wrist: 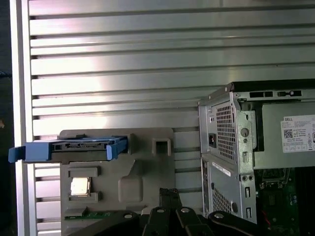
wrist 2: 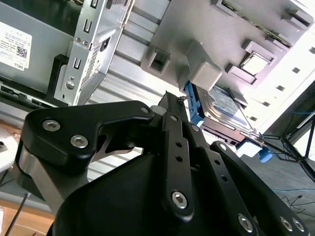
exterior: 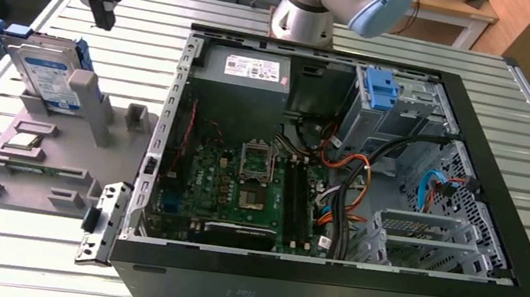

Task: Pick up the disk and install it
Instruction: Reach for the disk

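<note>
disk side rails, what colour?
Blue rails clipped on the disk; clearest in the first wrist view.

I see a flat silver metal disk (exterior: 47,77) in blue plastic rails, a matt grey plastic stand (exterior: 75,169), and a ribbed metal table (exterior: 21,262).

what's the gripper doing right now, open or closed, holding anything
Black gripper: closed, holding nothing, above the silver rectangular disk in blue plastic rails, not touching it.

disk (exterior: 46,79) – silver, blue-railed | gripper (exterior: 105,17) – black | fixture (exterior: 44,164) grey | table (exterior: 154,47) ribbed silver
</note>
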`<action>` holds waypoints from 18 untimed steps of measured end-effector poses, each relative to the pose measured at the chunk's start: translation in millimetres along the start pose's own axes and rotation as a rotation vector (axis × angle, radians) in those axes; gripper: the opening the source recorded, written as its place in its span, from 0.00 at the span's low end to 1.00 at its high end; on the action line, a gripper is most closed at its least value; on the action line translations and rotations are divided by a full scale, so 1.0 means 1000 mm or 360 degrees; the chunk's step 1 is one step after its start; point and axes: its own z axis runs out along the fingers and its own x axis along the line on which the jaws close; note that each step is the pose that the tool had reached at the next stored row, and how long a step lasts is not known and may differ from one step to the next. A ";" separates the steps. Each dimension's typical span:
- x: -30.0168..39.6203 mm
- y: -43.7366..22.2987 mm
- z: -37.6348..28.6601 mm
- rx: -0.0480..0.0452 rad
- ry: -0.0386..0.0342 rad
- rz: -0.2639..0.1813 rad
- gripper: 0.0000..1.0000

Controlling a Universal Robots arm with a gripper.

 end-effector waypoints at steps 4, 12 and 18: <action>0.0076 -0.0006 -0.0003 0.0000 0.0000 0.0000 0.10; 0.0220 -0.0017 -0.0007 0.0000 -0.0001 0.0000 0.10; 0.0319 -0.0024 -0.0010 0.0000 -0.0001 0.0000 0.10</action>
